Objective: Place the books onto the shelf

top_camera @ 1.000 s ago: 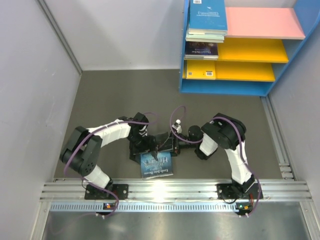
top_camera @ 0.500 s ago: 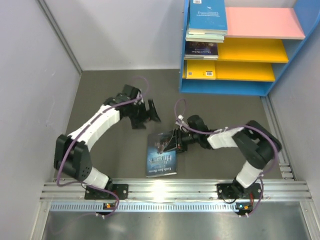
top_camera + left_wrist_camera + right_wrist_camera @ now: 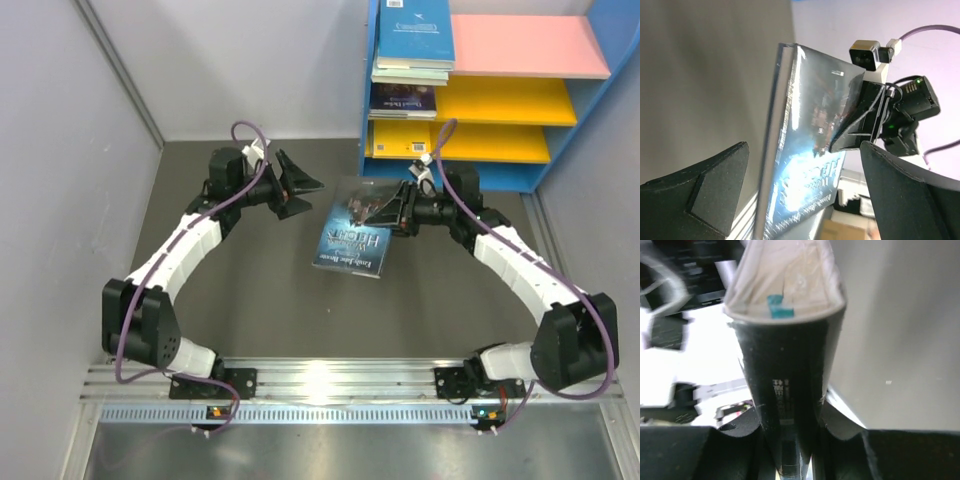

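Observation:
My right gripper [image 3: 393, 212] is shut on the right edge of a dark galaxy-cover book [image 3: 350, 238] and holds it tilted above the floor, in front of the shelf [image 3: 452, 176]. In the right wrist view the book's black spine [image 3: 789, 385] is pinched between both fingers of the right gripper [image 3: 790, 427]. My left gripper [image 3: 303, 186] is open to the left of the book and apart from it. From the left wrist, the book [image 3: 805, 145] hangs beyond the open left gripper [image 3: 804, 167]. Other books lie on the shelf's left side: teal-blue [image 3: 415, 30], dark [image 3: 402, 100], yellow [image 3: 400, 140].
The shelf has blue side panels, a pink top board [image 3: 530, 45] and yellow lower boards [image 3: 505, 100]. Grey walls [image 3: 60, 180] enclose the dark floor [image 3: 250, 290]. An aluminium rail [image 3: 350, 380] runs along the near edge, and another rail [image 3: 555, 270] runs along the right wall.
The right arm lifted the book off the floor by the near rail and carried it back toward the shelf. The left gripper pulled away to the back, jaws wide.

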Motion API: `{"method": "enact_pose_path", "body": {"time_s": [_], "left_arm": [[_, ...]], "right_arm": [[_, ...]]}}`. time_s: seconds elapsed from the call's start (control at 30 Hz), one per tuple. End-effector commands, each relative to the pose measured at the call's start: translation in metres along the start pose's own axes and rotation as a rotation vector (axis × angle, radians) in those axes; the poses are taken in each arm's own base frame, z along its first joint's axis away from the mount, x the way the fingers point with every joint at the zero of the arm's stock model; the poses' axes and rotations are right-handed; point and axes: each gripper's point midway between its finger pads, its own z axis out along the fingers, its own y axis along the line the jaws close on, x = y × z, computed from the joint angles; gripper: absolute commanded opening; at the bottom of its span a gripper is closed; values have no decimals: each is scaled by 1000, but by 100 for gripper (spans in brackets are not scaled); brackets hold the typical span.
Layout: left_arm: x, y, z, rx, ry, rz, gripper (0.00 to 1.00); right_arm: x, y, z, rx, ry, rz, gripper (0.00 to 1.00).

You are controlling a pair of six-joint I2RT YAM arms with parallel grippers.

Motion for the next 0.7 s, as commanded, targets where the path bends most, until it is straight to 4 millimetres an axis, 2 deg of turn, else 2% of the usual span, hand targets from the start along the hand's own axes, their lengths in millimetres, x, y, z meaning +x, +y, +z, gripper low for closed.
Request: {"method": "enact_pose_path", "body": {"time_s": [0.0,0.07,0.13,0.2,0.23,0.27,0.3,0.37,0.43,0.5,0.57,0.6,0.63,0.67], "left_arm": [[-3,-47,0,233,51,64,98],[0,-54,1,244,84,79,98],[5,-46,9,210,127,106,97],[9,-53,12,224,173,110,97],[14,-59,14,251,196,112,97],[17,-75,12,325,213,165,96],[26,-82,15,351,253,133,95],[33,-99,13,413,289,158,93],[45,-107,17,443,334,167,90],[53,-117,18,485,367,185,77],[55,-121,17,500,382,163,59],[53,-124,17,521,377,177,28],[53,-125,17,525,378,172,9],[51,-128,17,530,377,165,0]], "right_arm": [[-4,83,-36,-234,5,-91,0],[-8,96,-43,-278,-11,-57,0],[-9,107,-49,-338,-28,-77,0],[-9,111,-51,-367,-28,-32,0],[-11,120,-54,-406,-40,-35,0],[-12,123,-55,-427,-45,-30,0],[-13,121,-54,-446,-53,-21,0],[-16,135,-60,-514,-71,-32,0],[-23,135,-57,-530,-74,1,0],[-31,138,-55,-548,-83,-12,0],[-34,139,-54,-560,-79,-12,0],[-38,139,-52,-561,-79,-7,0],[-39,139,-51,-559,-79,0,0],[-40,138,-50,-557,-80,0,0]]}}
